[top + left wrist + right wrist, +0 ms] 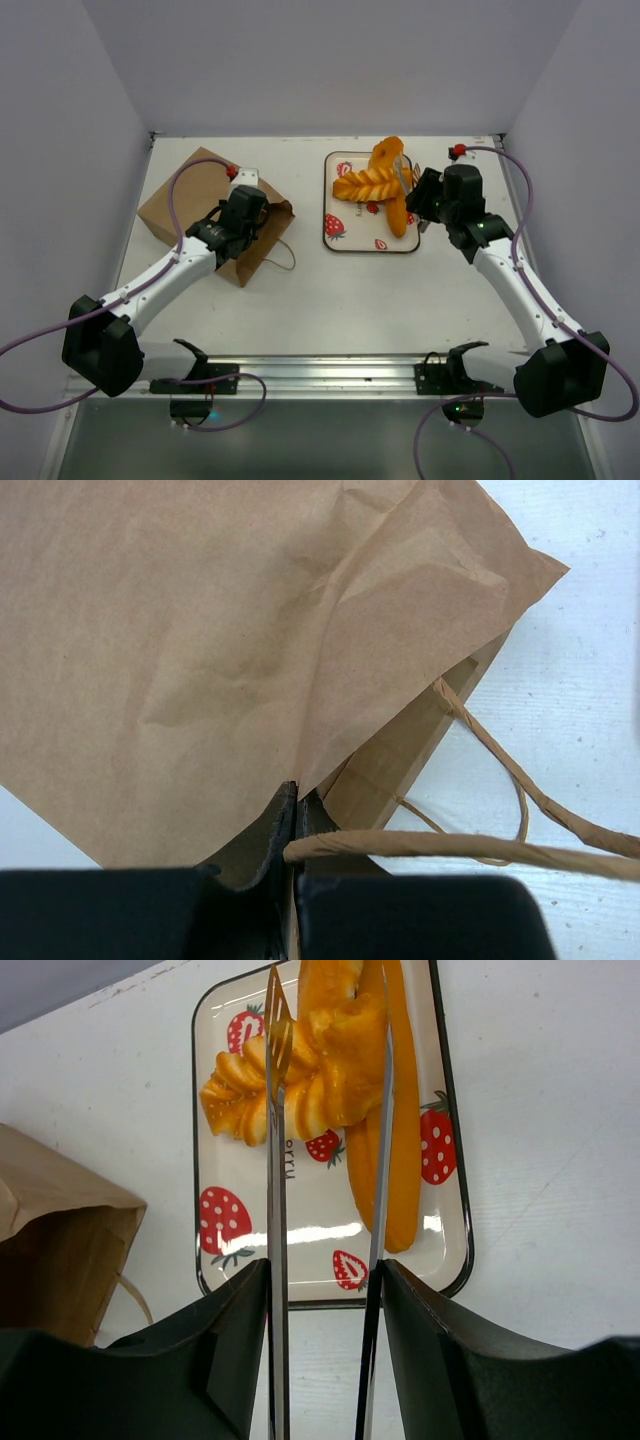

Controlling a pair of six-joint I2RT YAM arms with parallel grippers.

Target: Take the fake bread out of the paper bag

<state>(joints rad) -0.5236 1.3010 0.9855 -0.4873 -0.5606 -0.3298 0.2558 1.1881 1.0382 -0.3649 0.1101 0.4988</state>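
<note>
The brown paper bag (195,205) lies on its side at the left, its mouth toward the middle. My left gripper (297,805) is shut on the bag's upper mouth edge (330,750), and a twisted handle (480,848) crosses in front of it. The bag's inside is hidden. The fake bread lies on the strawberry-print tray (300,1210): a braided loaf (245,1095), a long smooth loaf (405,1160) and a third piece (335,1020). My right gripper (325,1290) holds metal tongs (277,1160), whose arms straddle that third piece over the tray's far end.
The tray (340,235) sits at the centre-right of the white table. Pale walls close in the left, far and right sides. A metal rail (330,368) runs along the near edge between the arm bases. The bag's loose handle (285,258) lies on the table.
</note>
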